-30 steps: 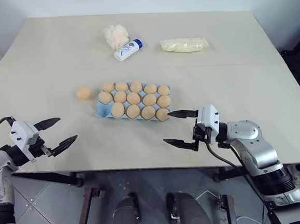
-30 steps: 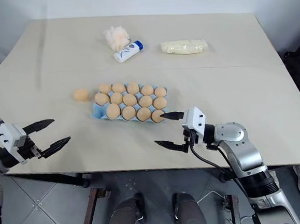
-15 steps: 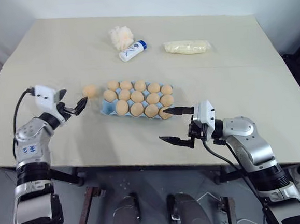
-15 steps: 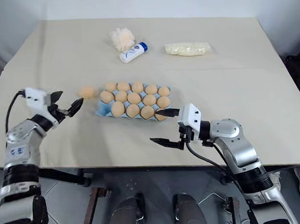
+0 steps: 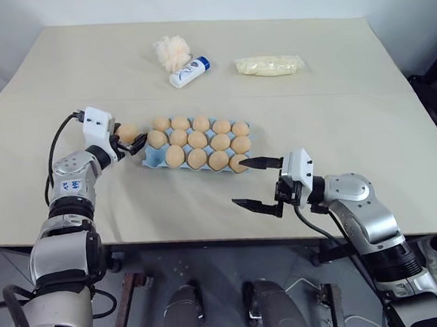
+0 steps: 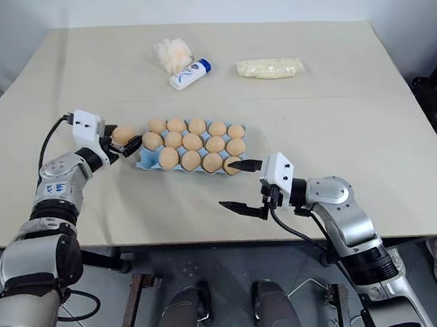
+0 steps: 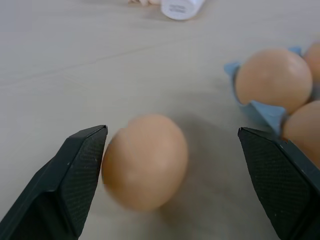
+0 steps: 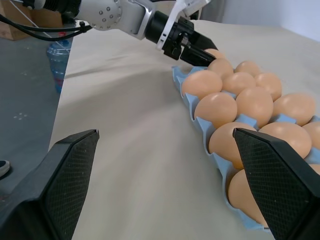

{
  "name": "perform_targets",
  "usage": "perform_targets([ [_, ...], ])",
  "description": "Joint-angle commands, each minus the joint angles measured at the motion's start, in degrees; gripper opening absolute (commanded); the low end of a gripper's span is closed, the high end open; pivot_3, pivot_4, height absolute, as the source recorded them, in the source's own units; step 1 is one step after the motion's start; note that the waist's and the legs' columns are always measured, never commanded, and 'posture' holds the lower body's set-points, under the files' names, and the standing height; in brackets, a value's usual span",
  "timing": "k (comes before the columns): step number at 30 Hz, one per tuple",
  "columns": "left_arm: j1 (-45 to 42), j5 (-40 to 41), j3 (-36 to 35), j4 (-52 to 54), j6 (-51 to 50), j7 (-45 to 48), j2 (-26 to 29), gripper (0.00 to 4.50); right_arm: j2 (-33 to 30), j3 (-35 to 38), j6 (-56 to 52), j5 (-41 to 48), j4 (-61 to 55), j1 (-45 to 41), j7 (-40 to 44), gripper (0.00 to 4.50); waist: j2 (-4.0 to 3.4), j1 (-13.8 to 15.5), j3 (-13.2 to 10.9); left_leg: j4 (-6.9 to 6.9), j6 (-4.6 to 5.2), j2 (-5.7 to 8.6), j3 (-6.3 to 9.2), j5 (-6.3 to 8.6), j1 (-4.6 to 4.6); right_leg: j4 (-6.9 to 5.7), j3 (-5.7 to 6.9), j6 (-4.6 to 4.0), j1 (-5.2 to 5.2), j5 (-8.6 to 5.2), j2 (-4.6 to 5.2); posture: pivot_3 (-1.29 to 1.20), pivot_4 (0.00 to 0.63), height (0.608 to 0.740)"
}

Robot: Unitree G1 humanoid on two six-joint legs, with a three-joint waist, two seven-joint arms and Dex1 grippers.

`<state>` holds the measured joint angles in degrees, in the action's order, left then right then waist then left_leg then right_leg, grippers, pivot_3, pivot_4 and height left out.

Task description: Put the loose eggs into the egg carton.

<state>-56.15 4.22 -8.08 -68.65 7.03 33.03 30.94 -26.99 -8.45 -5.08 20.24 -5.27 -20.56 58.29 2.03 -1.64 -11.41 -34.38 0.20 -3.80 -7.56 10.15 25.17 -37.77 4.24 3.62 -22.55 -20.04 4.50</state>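
One loose egg point(image 5: 127, 132), tan-orange, lies on the beige table just left of the egg carton point(image 5: 151, 162), a light blue tray with several eggs in its cups. My left gripper point(image 5: 132, 139) stands open around this egg. In the left wrist view the egg point(image 7: 145, 160) sits between the two fingers, close against one fingertip point(image 7: 87, 150), with the carton's corner point(image 7: 260, 107) beside it. My right gripper point(image 5: 240, 182) hangs open and empty just off the carton's near right corner, pointing left.
At the back of the table lie a fluffy cream-orange puff point(image 5: 169, 52), a white bottle with a blue cap point(image 5: 187, 72) and a pale yellow bag point(image 5: 268, 65). The table's front edge runs just below my right gripper.
My left arm has swung forward from the table's near left edge to the loose egg, and its open fingers now straddle it. The right arm has not moved.
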Motion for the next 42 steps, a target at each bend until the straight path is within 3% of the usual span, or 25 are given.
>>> perform_targets([
  [1,-1.9,-0.5,-0.4,-1.8,1.8,-0.6,-0.3,4.05,0.5,0.7,0.4,0.4,-1.9,-0.3,-0.4,4.5,0.0,0.1,0.0,0.0,-0.02,-0.01,0.01,0.01,0.0,-0.01,0.0,-0.02,0.0,0.02,0.02,0.0,0.15,0.74],
  [7,-1.4,0.7,-2.1,-2.6,2.9,0.2,0.1,2.29,1.1,0.4,0.5,0.3,-1.8,-0.4,-0.6,4.5,0.01,0.1,0.0,-0.01,0.09,-0.01,0.02,-0.07,0.02,-0.03,0.02,-0.04,-0.01,0.03,0.02,0.0,0.15,0.74],
  [13,2.7,7.6,-8.0,3.3,9.3,10.6,0.7,2.29,1.3,0.4,0.7,0.2,-1.6,-0.1,-0.7,4.5,0.01,0.0,0.0,-0.01,0.09,-0.03,-0.03,-0.08,0.01,-0.03,0.01,-0.04,-0.02,0.03,0.02,0.0,0.15,0.74],
  [17,8.1,13.6,-8.4,15.0,5.6,22.9,-0.7,2.29,1.5,0.3,0.8,0.1,-1.3,-0.2,-0.7,4.5,0.01,0.0,0.0,-0.03,0.08,-0.03,-0.02,-0.08,0.01,-0.05,0.01,-0.04,-0.01,0.03,0.02,0.0,0.15,0.74],
  [22,12.6,12.4,-4.5,22.4,2.9,26.2,-1.8,2.29,1.9,0.0,0.9,-0.1,-0.8,-0.5,-0.6,4.5,0.01,0.1,0.0,-0.17,0.11,-0.03,0.01,-0.07,-0.01,-0.13,0.01,-0.04,0.06,0.04,0.04,0.0,0.15,0.74],
  [28,13.9,12.3,-3.2,23.3,1.1,26.0,-2.4,2.29,2.0,0.2,0.7,-0.2,-1.1,-0.6,-0.7,4.5,0.01,0.1,0.0,-0.3,0.18,-0.05,0.06,-0.06,0.01,-0.14,0.0,-0.04,0.09,0.14,0.05,0.0,0.15,0.74],
  [31,15.5,12.1,-2.2,25.3,0.4,27.4,-1.9,2.86,1.8,0.5,0.7,-0.2,-1.3,-0.2,-0.9,4.5,0.01,-0.1,0.0,-0.3,0.17,-0.07,0.05,-0.05,0.0,-0.14,-0.03,-0.05,0.09,0.16,0.05,0.0,0.15,0.74],
  [34,18.3,11.4,-2.6,28.7,1.4,27.8,1.0,3.8,1.6,0.8,0.4,-0.3,-2.2,0.3,-1.5,4.5,0.01,-0.2,0.0,-0.27,0.17,-0.1,0.06,-0.06,-0.01,-0.13,-0.08,-0.05,0.08,0.16,0.04,0.0,0.15,0.74],
  [42,27.9,12.6,-6.1,37.1,1.3,29.1,10.2,3.8,-0.2,2.3,-0.1,0.3,-4.4,3.5,-2.4,4.5,-0.01,-0.2,0.0,-0.17,-0.06,-0.14,0.07,0.1,-0.01,-0.07,-0.49,-0.13,0.06,0.15,0.13,0.0,0.15,0.74],
])
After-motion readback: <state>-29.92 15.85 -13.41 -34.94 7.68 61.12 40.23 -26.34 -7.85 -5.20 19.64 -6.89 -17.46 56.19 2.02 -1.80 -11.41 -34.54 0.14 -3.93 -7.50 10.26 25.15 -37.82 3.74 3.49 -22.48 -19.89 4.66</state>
